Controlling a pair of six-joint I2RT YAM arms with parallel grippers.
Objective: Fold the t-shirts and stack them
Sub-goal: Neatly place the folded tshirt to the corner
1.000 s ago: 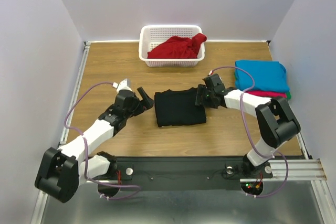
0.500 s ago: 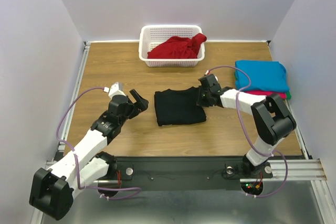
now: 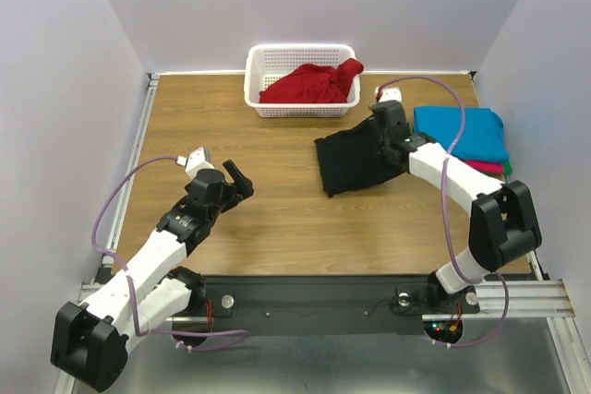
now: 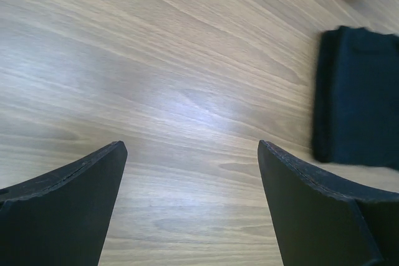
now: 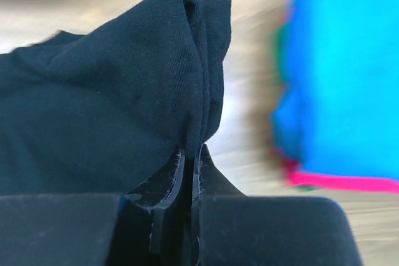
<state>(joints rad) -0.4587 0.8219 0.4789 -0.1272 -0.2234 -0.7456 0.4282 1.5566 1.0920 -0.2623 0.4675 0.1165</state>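
The folded black t-shirt (image 3: 355, 161) (image 5: 112, 104) hangs lifted at the table's right middle. My right gripper (image 3: 383, 136) (image 5: 192, 149) is shut on its right edge, close to the folded stack. That stack has a turquoise-blue t-shirt (image 3: 460, 132) (image 5: 343, 73) on top, with a pink-red one (image 3: 480, 166) (image 5: 340, 180) and a green edge (image 3: 507, 167) under it. A red t-shirt (image 3: 312, 84) lies crumpled in the basket. My left gripper (image 3: 238, 177) (image 4: 190, 147) stands open over bare wood at the left, and the black t-shirt (image 4: 361, 98) shows at the right of its view.
The white lattice basket (image 3: 261, 76) stands at the back middle. The wooden table (image 3: 277, 228) has a metal rail along the left edge (image 3: 134, 154) and white walls around it.
My right gripper shut on the black t-shirt's right edge, then lifted and carried it back and right toward the folded stack. My left arm drew back to the left, still open.
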